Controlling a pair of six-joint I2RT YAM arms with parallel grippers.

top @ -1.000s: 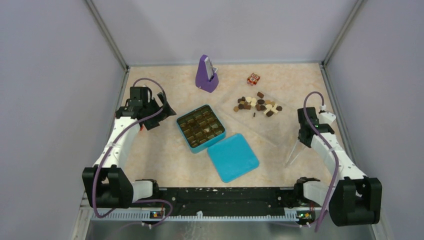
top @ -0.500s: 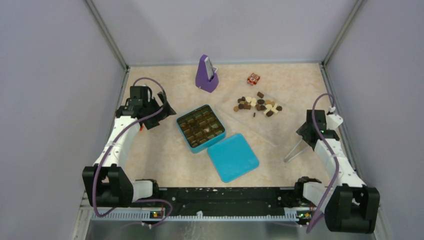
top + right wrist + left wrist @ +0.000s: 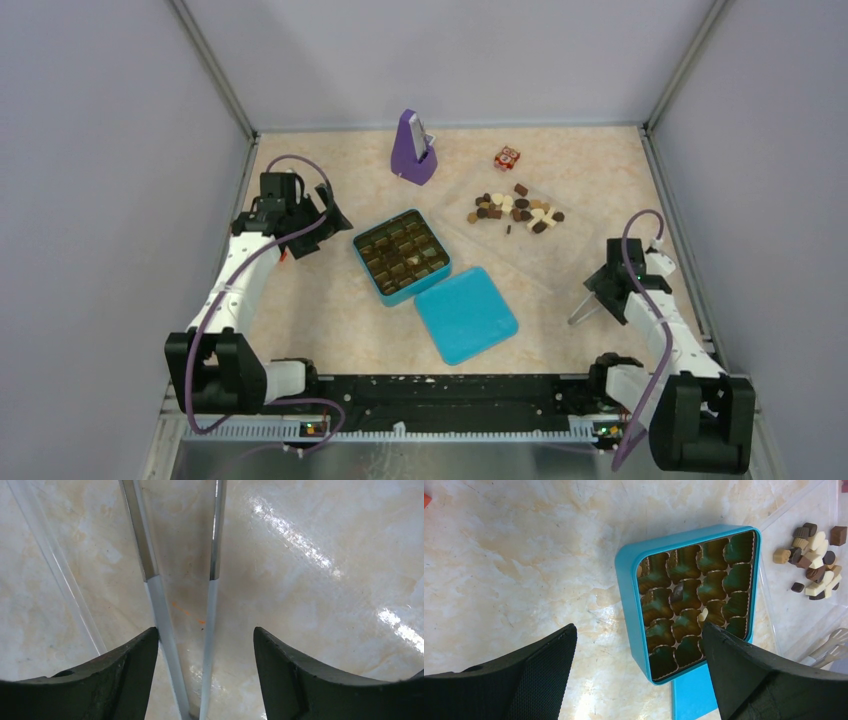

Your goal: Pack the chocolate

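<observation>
1. The left jaws stand wide apart with nothing between them, hanging over the marbled table [image 3: 514, 570].
2. Straight ahead of them, framed by the two black fingers [image 3: 539, 675], lies the open blue tin [image 3: 630, 610], its rows of gold cups showing.
3. The tin's lid [image 3: 466, 314] lies flat past the tin from the left jaws, right beside the tin's corner.
4. The chocolate [image 3: 811, 572] is a loose heap of dark, light brown and cream pieces on a clear tray [image 3: 520, 255]. It is beyond the tin from the left jaws and well apart from them.
5. The right jaws stand open over a pair of metal tongs [image 3: 137, 530] by the joined end. The two blades spread forward between the fingers, flat on the table.
6. The heap is well apart from the right jaws too, farther out on the table.
7. A small red-and-white cube [image 3: 508, 157] and a purple wedge-shaped object [image 3: 413, 150] stand past the heap from the right jaws.
</observation>
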